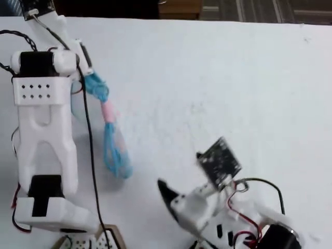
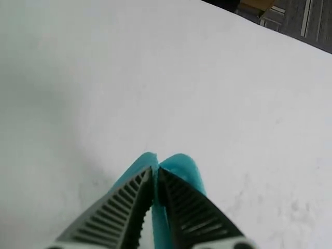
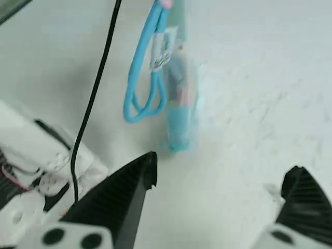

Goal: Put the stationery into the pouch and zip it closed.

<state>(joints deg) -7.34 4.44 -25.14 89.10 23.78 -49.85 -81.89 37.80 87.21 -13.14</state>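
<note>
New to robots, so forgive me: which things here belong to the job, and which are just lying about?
Job: blue pouch, left gripper shut on it, right gripper open nearby.
Lying about: black cable, wood-rimmed board at the table edge.

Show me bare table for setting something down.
Free: the broad table beyond the pouch and the open right gripper, up to the far edge. Crowded: the near side, between the left arm, the pouch and that gripper.

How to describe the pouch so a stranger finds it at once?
On the white table, find the left arm, the large white one. Its fingers grip one end of the pouch, the only blue and pink thing, with a blue loop.
</note>
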